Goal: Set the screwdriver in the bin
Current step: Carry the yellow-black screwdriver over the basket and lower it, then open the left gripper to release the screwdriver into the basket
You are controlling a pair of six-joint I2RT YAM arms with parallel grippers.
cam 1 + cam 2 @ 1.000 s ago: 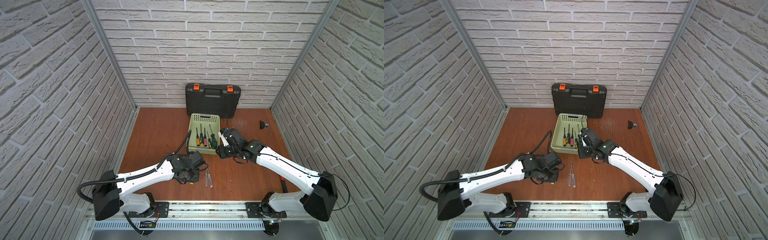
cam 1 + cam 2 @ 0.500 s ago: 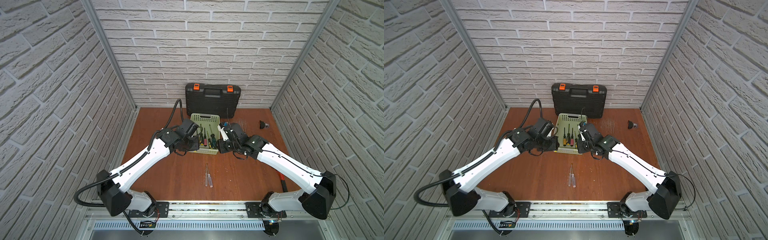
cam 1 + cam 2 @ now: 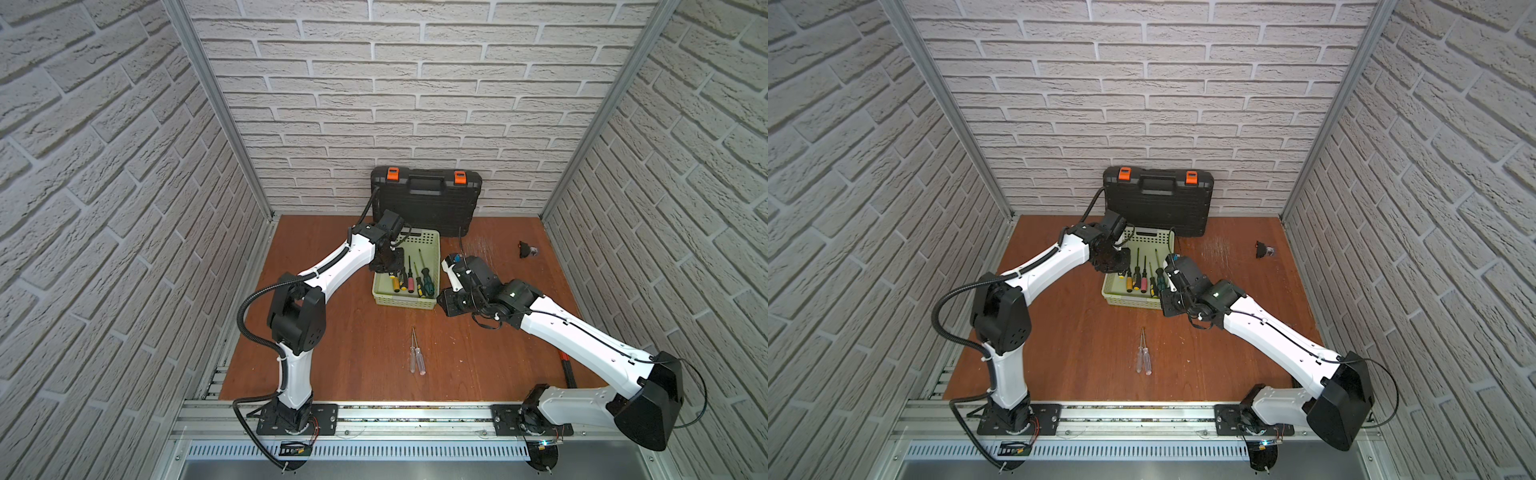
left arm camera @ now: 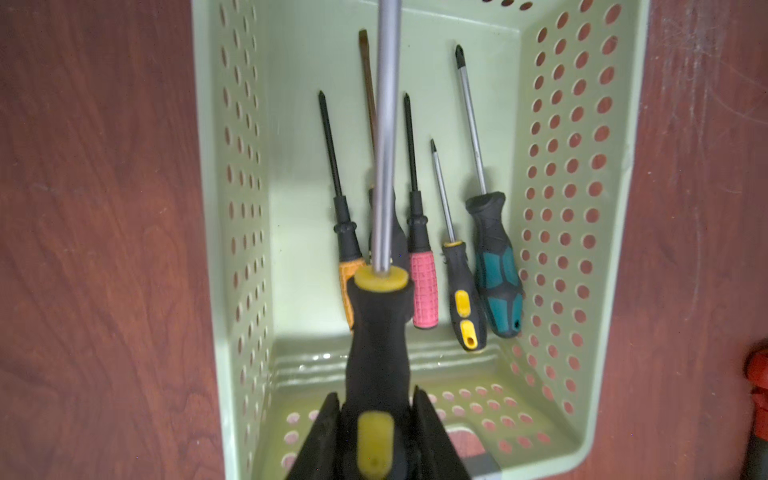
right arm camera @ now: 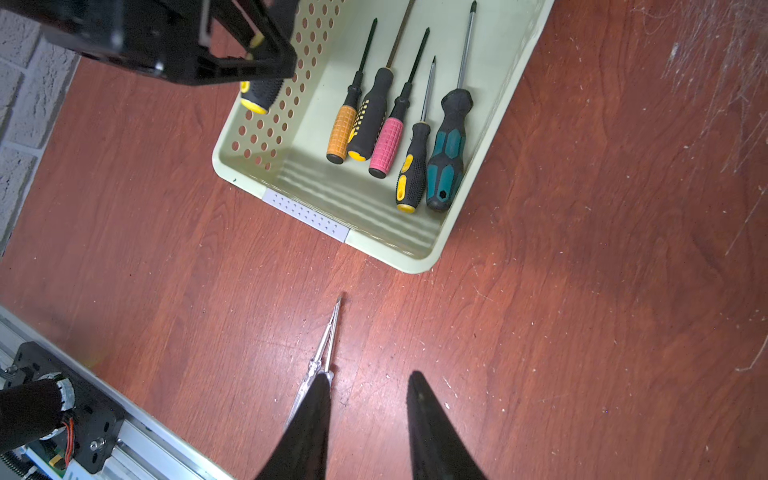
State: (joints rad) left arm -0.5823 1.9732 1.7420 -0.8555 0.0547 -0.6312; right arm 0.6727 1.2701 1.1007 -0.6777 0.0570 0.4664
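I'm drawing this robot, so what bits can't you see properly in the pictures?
- Black-and-yellow screwdriver in the left gripper: tip cut off by the left wrist view's edge.
- Small black object near the right wall, in both top views: too small to identify.
- Orange-and-black tool, in a top view: mostly hidden behind the right arm.

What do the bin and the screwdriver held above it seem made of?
The bin: pale green plastic, apparently, slightly glossy, moulded walls with round holes. The screwdriver: handle looks like matte black rubber or soft plastic with yellow inserts; its shaft is smooth grey metal by its sheen.
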